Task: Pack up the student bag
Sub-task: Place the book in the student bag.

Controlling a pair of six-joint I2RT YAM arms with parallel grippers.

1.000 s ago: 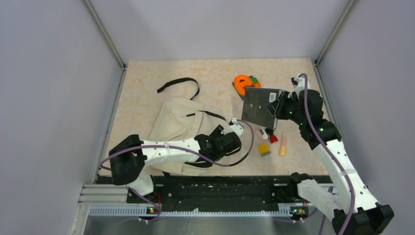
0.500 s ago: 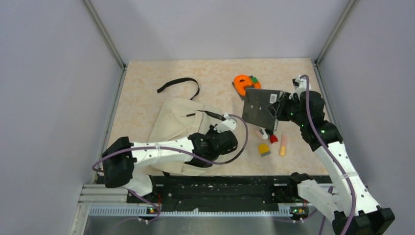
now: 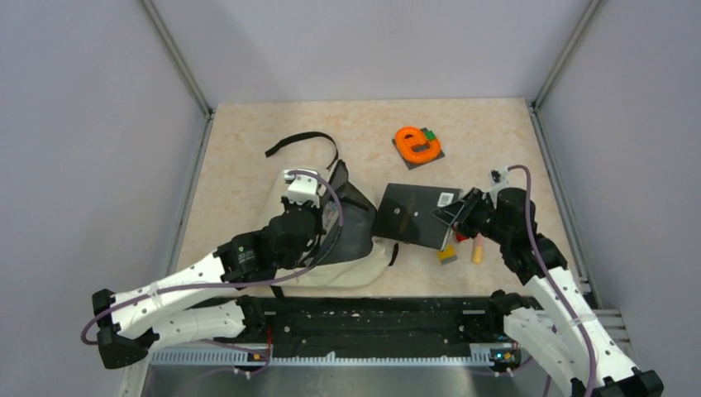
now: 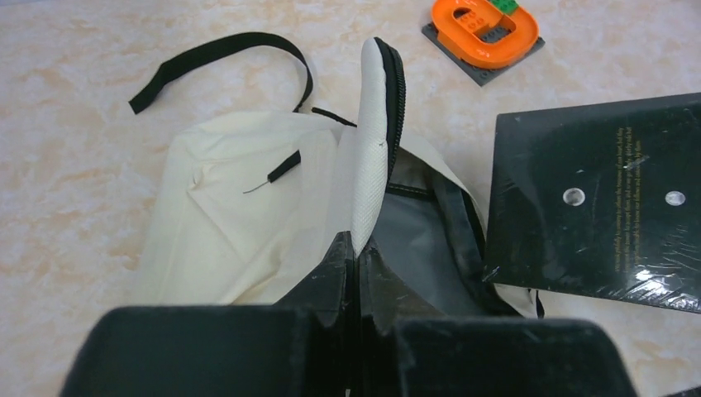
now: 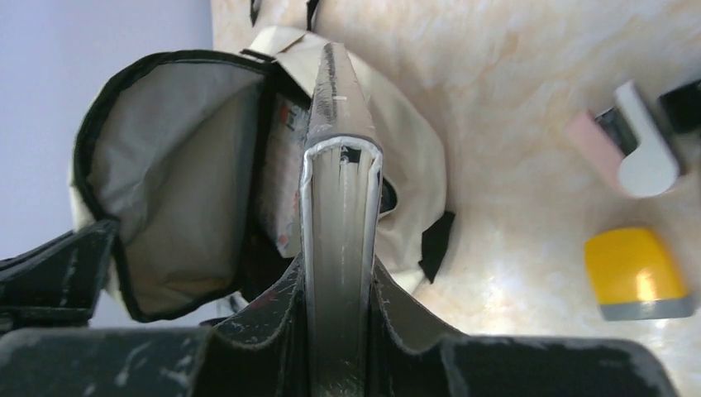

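Bearing unreadable print: book [image 4: 595,207] at student bag [image 4: 240,223]

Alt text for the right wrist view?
The right gripper clamps a book edge-on, pages toward the camera, aimed at the open, grey-lined student bag. A yellow block and a pink-and-white item lie at right.

The top camera looks down from high above the near edge on the whole table [image 3: 248,132]. The left wrist camera looks from close over the student bag [image 4: 223,215]. The right wrist camera looks along a book [image 5: 339,215] into the same bag.
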